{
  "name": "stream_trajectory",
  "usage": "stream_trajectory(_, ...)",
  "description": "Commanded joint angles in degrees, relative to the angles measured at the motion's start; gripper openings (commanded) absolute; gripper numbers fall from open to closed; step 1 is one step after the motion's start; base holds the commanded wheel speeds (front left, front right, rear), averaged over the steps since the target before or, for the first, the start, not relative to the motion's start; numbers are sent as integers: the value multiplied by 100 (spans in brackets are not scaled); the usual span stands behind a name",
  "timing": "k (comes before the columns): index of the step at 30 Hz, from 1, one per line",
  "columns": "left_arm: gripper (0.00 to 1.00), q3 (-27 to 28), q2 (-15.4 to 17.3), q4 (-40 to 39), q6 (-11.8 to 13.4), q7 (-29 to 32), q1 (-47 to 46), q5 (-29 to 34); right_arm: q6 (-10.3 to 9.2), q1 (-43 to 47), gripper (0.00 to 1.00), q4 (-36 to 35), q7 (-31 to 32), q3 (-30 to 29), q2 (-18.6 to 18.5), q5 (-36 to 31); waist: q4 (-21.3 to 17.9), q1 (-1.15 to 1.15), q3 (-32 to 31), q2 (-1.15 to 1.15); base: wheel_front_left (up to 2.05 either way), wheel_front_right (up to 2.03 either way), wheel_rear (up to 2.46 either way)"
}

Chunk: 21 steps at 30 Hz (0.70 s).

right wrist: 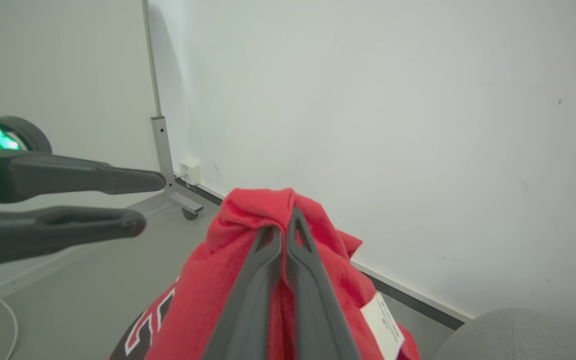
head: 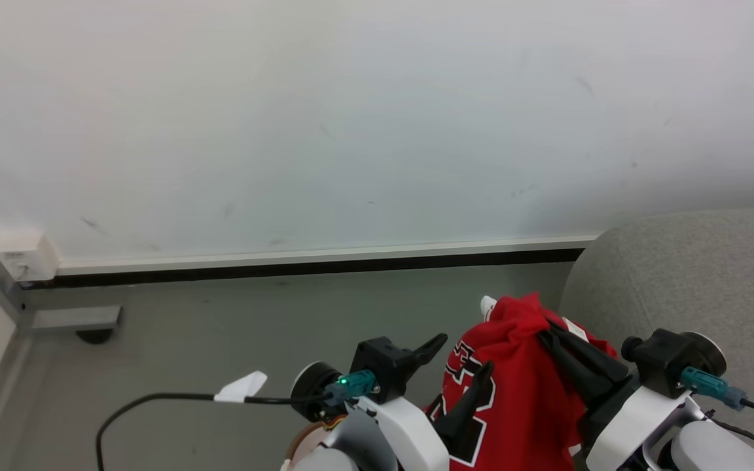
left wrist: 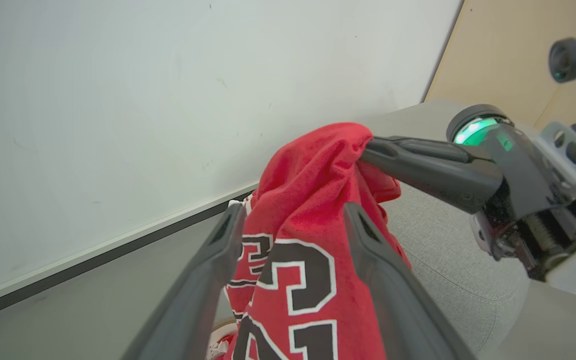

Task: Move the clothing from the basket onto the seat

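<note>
Right end effector (head: 542, 333) is clenched on a bunched fold at the top of the clothing (head: 521, 399). Its two dark fingers are pressed together, with red fabric pinched between them. The garment hangs from that pinch in the air, just beside the seat's (head: 698, 275) rounded edge and on its floor side, with none of it resting on the cushion. A white label (right wrist: 382, 326) shows on the face of the garment nearer the seat.

The left end effector (head: 462, 356) is released, its fingers spread. It sits on the side of the garment away from the seat, level with the black lettering. Whether a finger touches the fabric cannot be told.

The step in hand looks like the carry across to the seat. It likely goes best if the right arm lifts enough for the hanging hem to clear the seat's rounded edge, then travels well in over the cushion. The pinch holds only a small fold, so a slow, even swing seems wise to avoid tugging it free. Opening should wait until most of the fabric lies on the seat, away from its edge, since a soft jersey dropped near the rim could slide to the floor (head: 233, 327). The left arm should hold clear of the seat-side path.
</note>
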Motion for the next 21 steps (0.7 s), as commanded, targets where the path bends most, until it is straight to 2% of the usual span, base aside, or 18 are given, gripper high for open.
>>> stream_trajectory(1, 100, 11, 37, -6, 31, -18, 50, 4, -14, -33, 0, -28, -18, -46, -49, -43, -44, 0, 5, 0, 0, 0, 0)
stream_trajectory(11, 100, 1, 66, -51, 45, -69, 14, -40, -14, -4, 0, -321, 85, -328, -153, -123, -535, 0, 51, 0, 0, 0, 0)
stream_trajectory(21, 100, -55, 70, -115, 85, -106, 59, -67, -14, 175, 0, -702, 267, -739, -405, -264, -1452, 0, 82, 0, 0, 0, 0)
